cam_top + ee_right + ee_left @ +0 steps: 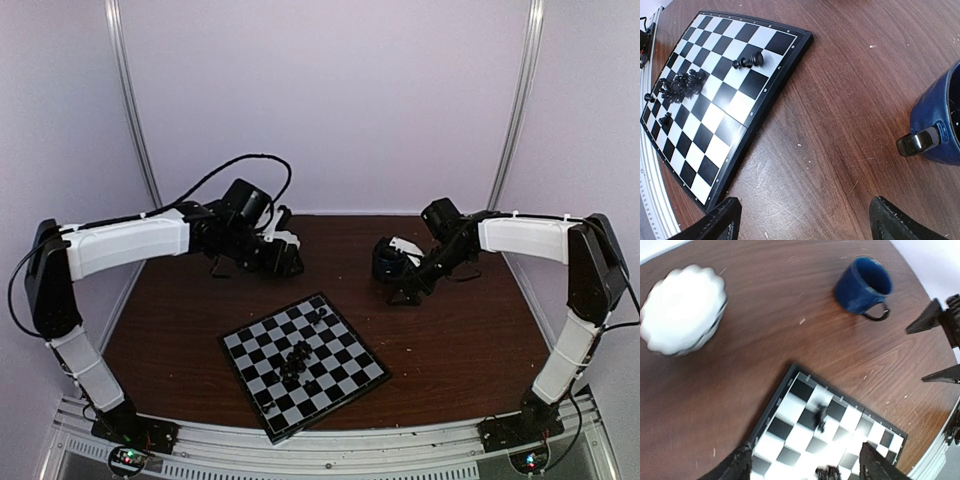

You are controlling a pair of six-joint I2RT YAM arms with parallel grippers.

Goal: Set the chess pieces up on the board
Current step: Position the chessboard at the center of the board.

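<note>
Black chess pieces [296,360] huddle near the middle of the board [350,372], which lies askew on the near side of the table [450,340]; left gripper [806,462] and right gripper [805,220] both hang wide open, holding nothing.

I'm looking at a counter [450,340] of dark brown wood grain, and up close its surface shows small pale flecks and fine scratches. Behind it stands a plain back wall [330,100], pale with a faint lilac cast. A left wall [50,120] and a right wall [600,110] of the same tone angle in to meet it. A slim metal left pole [133,110] and right pole [517,110] mark the seams, both leaning slightly outward on my feed. A ribbed metal rail [330,450] runs along the counter's near edge. The light is soft and even.
</note>
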